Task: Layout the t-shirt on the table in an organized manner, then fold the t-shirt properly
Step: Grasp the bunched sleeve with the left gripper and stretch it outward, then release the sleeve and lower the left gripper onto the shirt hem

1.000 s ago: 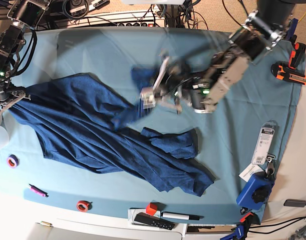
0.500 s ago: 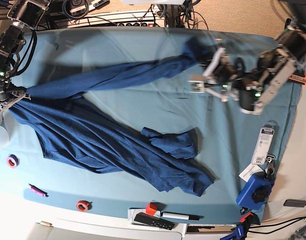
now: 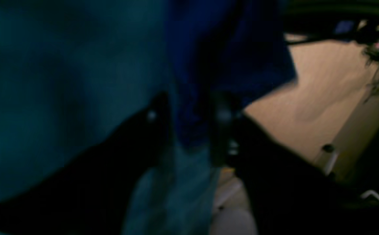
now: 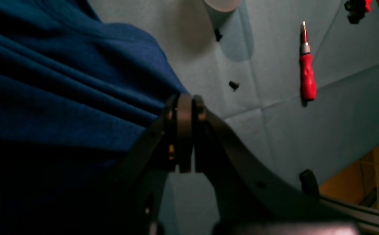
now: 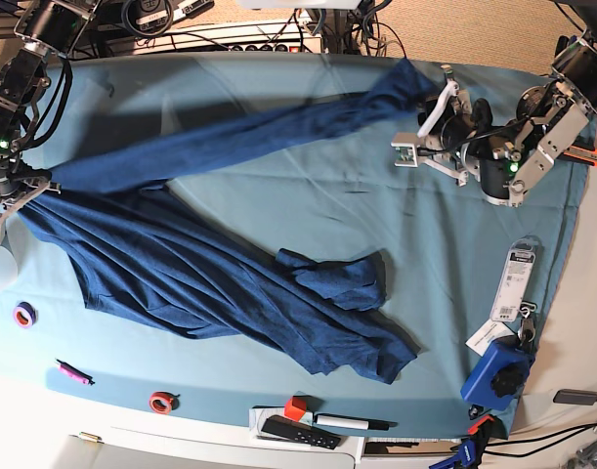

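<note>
Shirt (image 5: pixel 200 264) is stretched across the surface (image 5: pixel 308 210): left-edge corner pinched by right claw (image 4: pixel 185 130); left claw (image 5: pixel 420 122), upper right, parted, grip unclear.

The left gripper (image 5: pixel 422 115) has swung from the middle of the table (image 5: pixel 308 195) toward its far right corner. It has drawn one edge of the t-shirt (image 5: pixel 200 264) out into a long taut band, and its jaws have parted.

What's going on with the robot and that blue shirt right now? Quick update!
Right gripper shut on t-shirt edge. Left gripper jaws parted beside stretched-out far corner. Shirt half spread, bunched near front. Small tools along table edges, nothing blocking.
</note>
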Motion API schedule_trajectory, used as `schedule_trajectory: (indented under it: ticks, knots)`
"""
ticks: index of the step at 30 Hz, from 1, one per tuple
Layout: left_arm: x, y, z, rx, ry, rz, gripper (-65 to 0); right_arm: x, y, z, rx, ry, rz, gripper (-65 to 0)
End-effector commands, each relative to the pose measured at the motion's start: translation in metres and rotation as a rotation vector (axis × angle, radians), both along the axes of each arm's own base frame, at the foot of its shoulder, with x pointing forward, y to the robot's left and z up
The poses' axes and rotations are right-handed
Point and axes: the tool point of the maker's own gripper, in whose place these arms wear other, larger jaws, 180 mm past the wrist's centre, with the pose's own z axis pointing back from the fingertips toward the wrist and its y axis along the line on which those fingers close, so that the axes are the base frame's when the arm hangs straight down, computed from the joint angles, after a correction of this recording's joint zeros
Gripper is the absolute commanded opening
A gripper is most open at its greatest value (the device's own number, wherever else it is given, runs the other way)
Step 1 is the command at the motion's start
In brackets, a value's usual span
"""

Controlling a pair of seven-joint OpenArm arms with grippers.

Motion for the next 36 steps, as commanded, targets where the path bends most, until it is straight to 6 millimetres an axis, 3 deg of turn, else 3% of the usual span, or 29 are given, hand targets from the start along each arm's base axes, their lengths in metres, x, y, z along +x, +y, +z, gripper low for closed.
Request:
schedule_trajectory:
  ticks: [1,5,8,15,22,28,36]
  knots:
    - [0.014,0.008,0.003,0.031,-0.054,0.016,-39.4,0.005,-0.007,0.019,-0.042,-0.041,-0.002,-65.0]
    - [0.031,0.013,0.004,0.058,-0.145,0.011,-39.4,0.005,-0.007,0.019,-0.042,-0.041,-0.002,-65.0]
    - [0.060,0.013,0.013,0.058,-0.258,0.030,-39.5,0.005,-0.007,0.019,-0.042,-0.041,-0.002,-65.0]
    - [0.157,0.014,0.073,0.060,-0.628,0.128,-39.7,0.005,-0.007,0.019,-0.042,-0.041,-0.002,-65.0]
    - [0.202,-0.007,0.122,-0.043,-0.796,0.150,-42.1,0.005,-0.007,0.019,-0.042,-0.041,-0.002,-65.0]
    - [0.245,-0.041,0.123,-0.140,-0.816,0.228,-42.2,0.005,-0.008,0.018,-0.040,-0.037,-0.004,-65.0]
    - [0.323,-0.084,0.112,-0.191,-0.713,0.394,-42.2,0.005,-0.007,0.018,-0.040,-0.038,-0.003,-65.0]
